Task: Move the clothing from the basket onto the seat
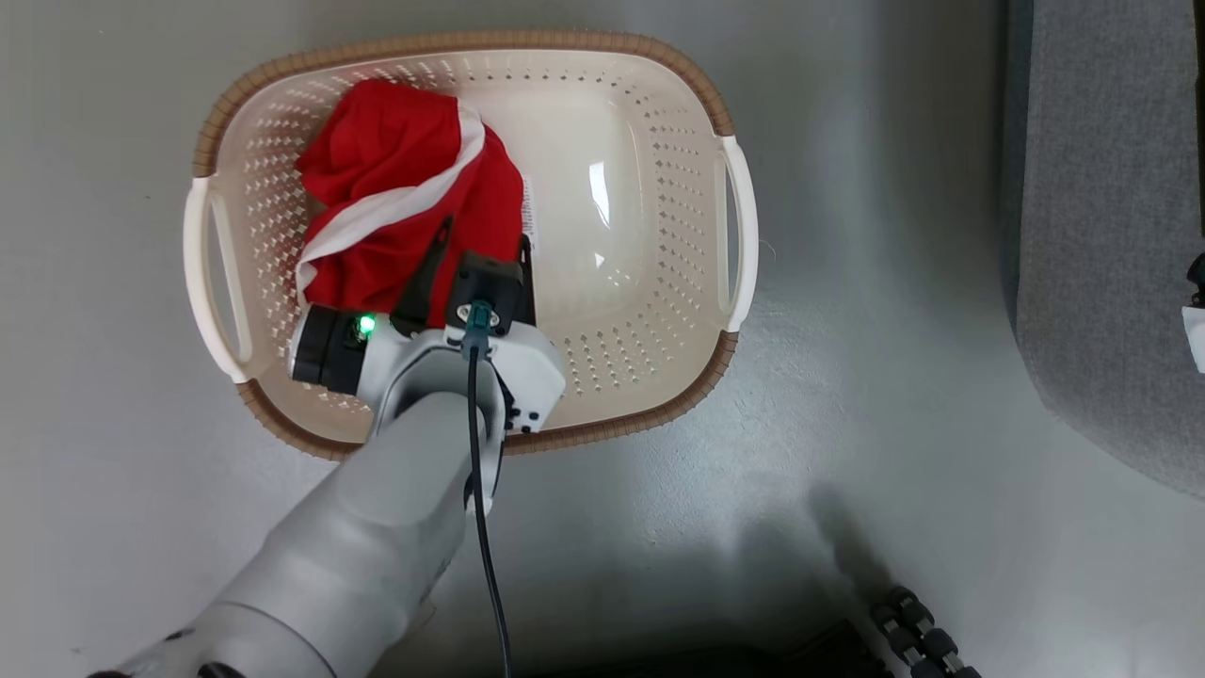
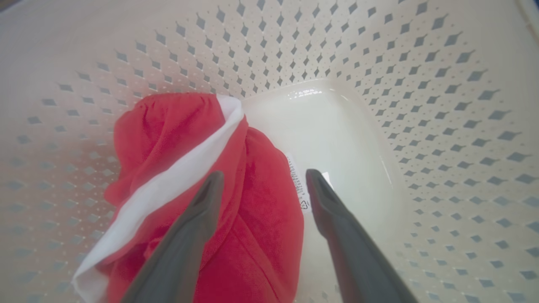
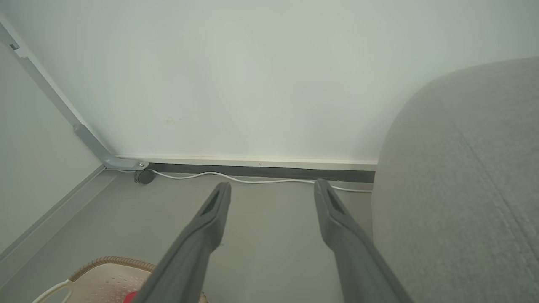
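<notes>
Grey floor (image 1: 847, 377), cream basket (image 1: 452, 42), edge of red clothing (image 1: 395, 188) between tips of wide-open, empty left claw (image 2: 263, 176)

basket (image 1: 602, 188) bare right of the clothing (image 1: 395, 179), perforated walls (image 1: 678, 169) all round, open room floor (image 1: 875, 330) towards seat (image 1: 1101, 235)

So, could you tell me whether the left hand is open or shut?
Open: the left hand has its fingers spread apart over the clothing in the basket, gripping nothing.
</notes>
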### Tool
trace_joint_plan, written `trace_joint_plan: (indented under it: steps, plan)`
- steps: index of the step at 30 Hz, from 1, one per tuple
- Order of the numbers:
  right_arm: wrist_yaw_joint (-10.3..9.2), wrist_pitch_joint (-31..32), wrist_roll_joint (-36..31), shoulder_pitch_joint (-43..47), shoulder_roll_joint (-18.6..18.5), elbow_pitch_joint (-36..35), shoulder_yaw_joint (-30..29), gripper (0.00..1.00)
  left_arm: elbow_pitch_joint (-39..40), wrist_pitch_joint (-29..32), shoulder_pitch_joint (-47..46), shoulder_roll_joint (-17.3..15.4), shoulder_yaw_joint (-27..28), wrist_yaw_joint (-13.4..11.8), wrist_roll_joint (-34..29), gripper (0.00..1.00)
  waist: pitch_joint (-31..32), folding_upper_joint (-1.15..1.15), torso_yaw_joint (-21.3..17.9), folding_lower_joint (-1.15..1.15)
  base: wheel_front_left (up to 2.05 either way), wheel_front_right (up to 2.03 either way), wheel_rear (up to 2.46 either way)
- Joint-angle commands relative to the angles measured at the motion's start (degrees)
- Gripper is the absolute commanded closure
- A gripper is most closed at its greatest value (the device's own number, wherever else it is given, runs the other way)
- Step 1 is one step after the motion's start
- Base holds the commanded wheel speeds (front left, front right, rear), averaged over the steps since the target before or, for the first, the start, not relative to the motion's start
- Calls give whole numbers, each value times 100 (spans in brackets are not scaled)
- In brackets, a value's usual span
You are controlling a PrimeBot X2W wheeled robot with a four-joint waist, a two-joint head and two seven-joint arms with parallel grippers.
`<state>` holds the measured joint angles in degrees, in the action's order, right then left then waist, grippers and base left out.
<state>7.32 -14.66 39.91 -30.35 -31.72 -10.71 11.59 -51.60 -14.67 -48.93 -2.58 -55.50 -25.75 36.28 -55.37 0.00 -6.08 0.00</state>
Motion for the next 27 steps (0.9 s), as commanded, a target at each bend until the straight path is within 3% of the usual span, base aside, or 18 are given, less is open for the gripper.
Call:
trace_joint_plan:
  steps: [1, 15, 21, 25, 26, 27]
  plan:
    - [17, -34, 77, 142, -102, -189, 45, 0, -93, -33, -112, -30, -62, 11, 119, 0, -106, 0, -64, 0, 0, 0, 0]
    - [17, -34, 110, 132, -109, -281, -72, 0, -918, 79, -1085, -30, -983, -674, 318, 0, -470, 0, -85, 0, 0, 0, 0]
    - [17, -34, 120, 88, -92, -303, -42, 0, -1130, 448, -1225, -30, -1186, -738, 515, 0, -509, 0, -130, 0, 0, 0, 0]
    - [17, -34, 125, 44, -64, -306, -25, 0, -1174, 891, -1183, -30, -1313, -623, 757, 0, -499, 0, -162, 0, 0, 0, 0]
    - [17, -34, 123, 39, -61, -303, -25, 0, -1163, 957, -1163, -30, -1343, -606, 808, 35, -491, 0, -162, 0, 0, 0, 0]
    - [17, -34, 125, 36, -59, -299, -24, 0, -1142, 963, -1146, -30, -1359, -614, 854, 77, -484, 0, -162, 0, 0, 0, 0]
